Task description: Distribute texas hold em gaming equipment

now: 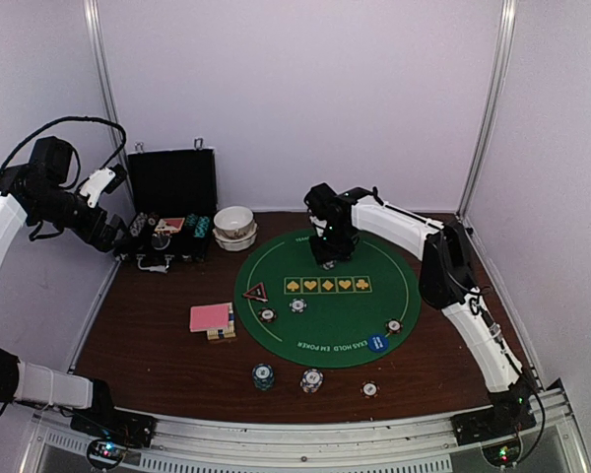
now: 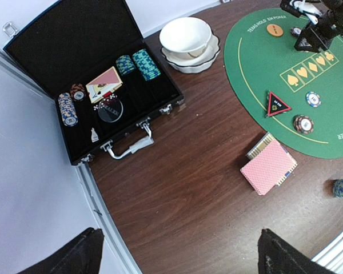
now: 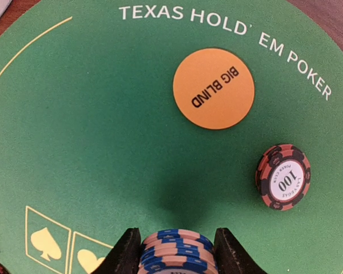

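**A:** How far along does the distributing look?

**B:** Partway, I'd judge. The green felt mat (image 1: 325, 296) is laid out. The black case (image 1: 172, 197), beyond the mat's left side, stands open with teal stacks (image 2: 138, 63) and other chips inside.

**A:** And the cards?

**B:** The pink-backed cards (image 1: 211, 317) sit in one pile just off the mat's left edge, with none dealt out. A teal chip pile (image 1: 263, 375), a white chip pile (image 1: 311, 380) and a lone white chip (image 1: 369, 389) lie off the mat's near edge.

**A:** What's on the mat?

**B:** All three markers. The red-triangle marker (image 1: 255, 292) is at its left, the blue marker (image 1: 377, 343) at its near rim, and the orange marker (image 3: 214, 88) at its far side. A brown chip (image 3: 283, 176) lies near the orange one. Two more chips lie beside the triangle and one lies at the mat's right. So I'd say the cards and the case's chips remain.

**A:** And the jaws?

**B:** The right gripper (image 3: 177, 251) hangs over the mat's far part. Its jaws are half closed, pressing both sides of a blue-and-pink chip stack (image 3: 177, 242). I cannot tell whether that stack touches the felt. The left gripper (image 2: 180, 254) is raised well left of the mat, close to the case, with its jaws spread wide and nothing between them.
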Controlling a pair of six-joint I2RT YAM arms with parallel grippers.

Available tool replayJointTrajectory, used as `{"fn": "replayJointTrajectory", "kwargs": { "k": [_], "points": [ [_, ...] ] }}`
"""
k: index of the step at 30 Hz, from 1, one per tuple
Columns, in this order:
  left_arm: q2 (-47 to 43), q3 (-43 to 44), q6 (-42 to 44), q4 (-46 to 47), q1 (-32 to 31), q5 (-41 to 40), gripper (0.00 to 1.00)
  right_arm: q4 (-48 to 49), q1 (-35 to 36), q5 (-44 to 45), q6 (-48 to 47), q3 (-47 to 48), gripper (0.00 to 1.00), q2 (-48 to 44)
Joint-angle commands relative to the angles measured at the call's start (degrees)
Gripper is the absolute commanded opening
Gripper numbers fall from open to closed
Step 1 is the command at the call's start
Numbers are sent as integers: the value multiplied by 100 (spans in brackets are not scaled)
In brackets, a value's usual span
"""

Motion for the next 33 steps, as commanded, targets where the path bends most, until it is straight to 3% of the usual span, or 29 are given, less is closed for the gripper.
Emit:
{"fn": "replayJointTrajectory", "kwargs": {
  "k": [1, 7, 15, 26, 33],
  "points": [
    [43, 116, 29, 122, 41, 122, 98, 380, -109, -36, 4, 236, 27, 109],
    [97, 116, 39, 138, 42, 134, 98, 709, -118, -8, -32, 240, 32, 301],
    [104, 112, 65, 150, 42, 94, 97, 832, -127, 103, -23, 263, 70, 375],
    [-20, 55, 58, 139, 41, 23, 98, 918, 137, 361, -237, -13, 67, -583],
    [-56, 73, 47, 60, 41, 12, 98, 1109, 872, 380, -330, -1631, 71, -1827]
  ]
}}
